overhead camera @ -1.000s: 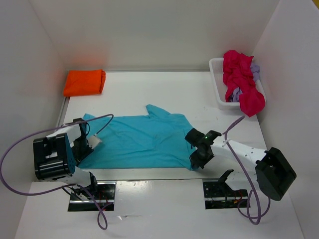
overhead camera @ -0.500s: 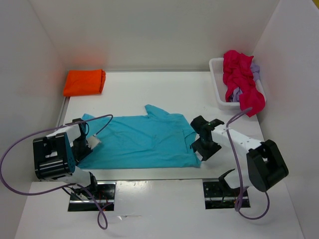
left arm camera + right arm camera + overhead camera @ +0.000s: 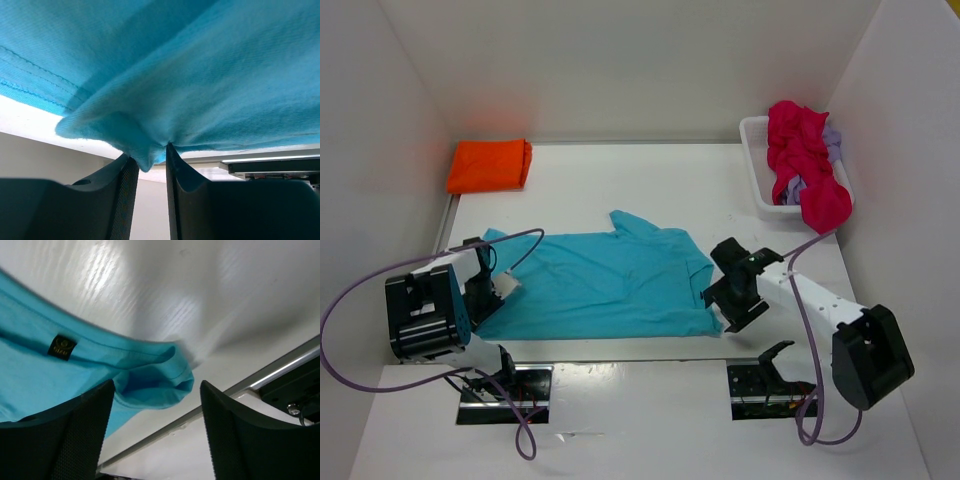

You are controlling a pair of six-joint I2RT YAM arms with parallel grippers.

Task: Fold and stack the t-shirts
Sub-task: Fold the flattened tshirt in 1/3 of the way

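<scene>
The left gripper (image 3: 150, 156) pinches the turquoise shirt (image 3: 600, 280) edge to anchor it flat; the right gripper (image 3: 156, 390) stands wide open, empty.

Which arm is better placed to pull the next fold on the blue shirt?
Left, probably. The left gripper is shut on a corner of the blue shirt, while the right gripper stands open at the opposite edge, holding nothing.

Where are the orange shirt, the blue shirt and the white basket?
orange shirt (image 3: 489, 165): top view, middle of the folded bundle.
blue shirt (image 3: 610, 285): top view, middle of its spread body.
white basket (image 3: 757, 178): top view, its left wall.
</scene>
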